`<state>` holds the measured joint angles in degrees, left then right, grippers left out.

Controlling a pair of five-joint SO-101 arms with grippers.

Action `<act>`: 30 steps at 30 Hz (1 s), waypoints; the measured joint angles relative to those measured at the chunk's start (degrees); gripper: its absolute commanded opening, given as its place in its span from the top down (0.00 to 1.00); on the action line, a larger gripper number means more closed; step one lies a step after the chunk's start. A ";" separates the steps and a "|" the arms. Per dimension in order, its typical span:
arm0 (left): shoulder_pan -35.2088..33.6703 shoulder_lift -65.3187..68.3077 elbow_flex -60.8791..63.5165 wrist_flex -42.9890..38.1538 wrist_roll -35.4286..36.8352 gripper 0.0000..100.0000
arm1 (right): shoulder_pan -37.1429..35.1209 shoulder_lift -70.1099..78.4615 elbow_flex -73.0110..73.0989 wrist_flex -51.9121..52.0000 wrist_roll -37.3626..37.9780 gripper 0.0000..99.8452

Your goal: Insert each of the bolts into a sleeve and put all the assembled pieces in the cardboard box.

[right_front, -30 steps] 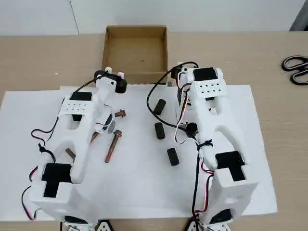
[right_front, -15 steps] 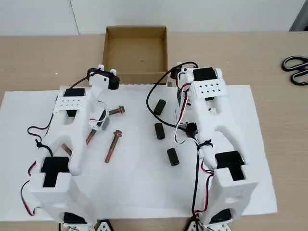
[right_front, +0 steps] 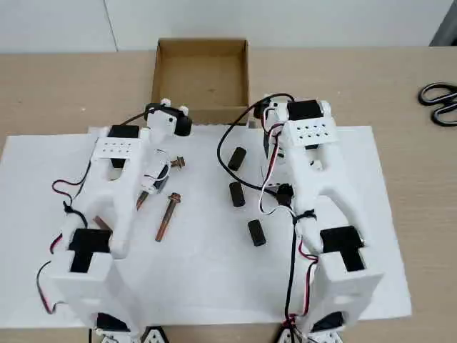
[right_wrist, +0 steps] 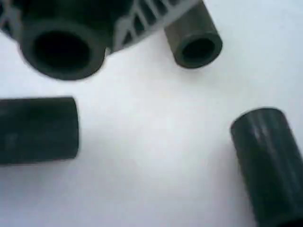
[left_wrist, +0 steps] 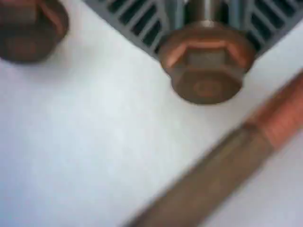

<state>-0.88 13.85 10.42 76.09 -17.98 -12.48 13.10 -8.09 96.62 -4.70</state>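
At the surface's twelve o'clock we see the cardboard box (right_front: 203,78); our left jaws clamp a bolt (left_wrist: 206,66), right jaws a sleeve (right_wrist: 61,47).

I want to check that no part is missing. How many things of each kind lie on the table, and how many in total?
Bolts: 4, two partly hidden
Sleeves: 4
Cardboard box: 1
Scissors: 1 pair
Total: 10
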 measured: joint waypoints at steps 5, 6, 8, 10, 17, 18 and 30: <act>2.37 -12.40 0.09 4.31 1.14 0.99 | 0.00 -7.21 0.00 0.35 0.00 1.00; 2.90 -14.77 0.09 5.63 1.14 0.99 | 0.00 -8.79 0.00 0.53 0.00 1.00; 4.13 -18.90 0.09 8.53 0.97 0.99 | 0.00 -11.69 0.00 0.62 0.00 1.00; 4.92 -21.54 0.09 11.34 1.05 0.99 | 0.00 -14.86 0.18 0.62 0.00 1.00; 5.19 -23.74 0.09 21.36 6.42 0.99 | 0.00 -30.95 12.48 0.62 0.00 1.00; 5.19 -24.09 0.09 21.63 7.21 0.99 | -0.18 -34.11 15.12 0.62 0.00 1.00; 10.73 -47.56 8.62 14.24 10.02 0.99 | -0.44 -69.45 40.09 -9.85 0.00 1.00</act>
<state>9.85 -33.71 19.03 90.33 -7.96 -12.92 -56.35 32.00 86.77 -4.70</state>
